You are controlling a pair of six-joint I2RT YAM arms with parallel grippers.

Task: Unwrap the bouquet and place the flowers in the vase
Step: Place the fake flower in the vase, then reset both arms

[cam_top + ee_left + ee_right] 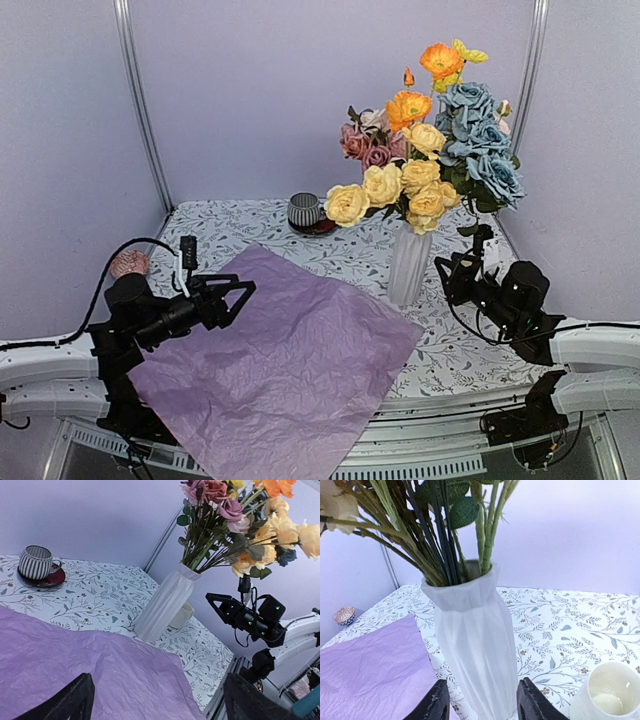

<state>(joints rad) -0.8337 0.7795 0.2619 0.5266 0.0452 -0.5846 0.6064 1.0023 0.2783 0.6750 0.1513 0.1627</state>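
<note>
Table (450,350) scene: vase (408,265) upright just ahead of right gripper (445,280), flowers (425,150) standing in it, stems down through neck. Mug (607,695) ahead-right of same gripper, just beside vase foot. Tissue sheet (280,360) spread flat beneath left gripper (243,300), far corner near vase. Cup on saucer (305,212) well beyond left gripper, toward back wall. Small bowl (128,263) behind left gripper, at table's left edge.

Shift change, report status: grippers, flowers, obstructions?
Left gripper open over crinkled purple tissue sheet. Right gripper open beside tall white ribbed vase. Mixed flowers in vase. Cream mug nearby.
</note>
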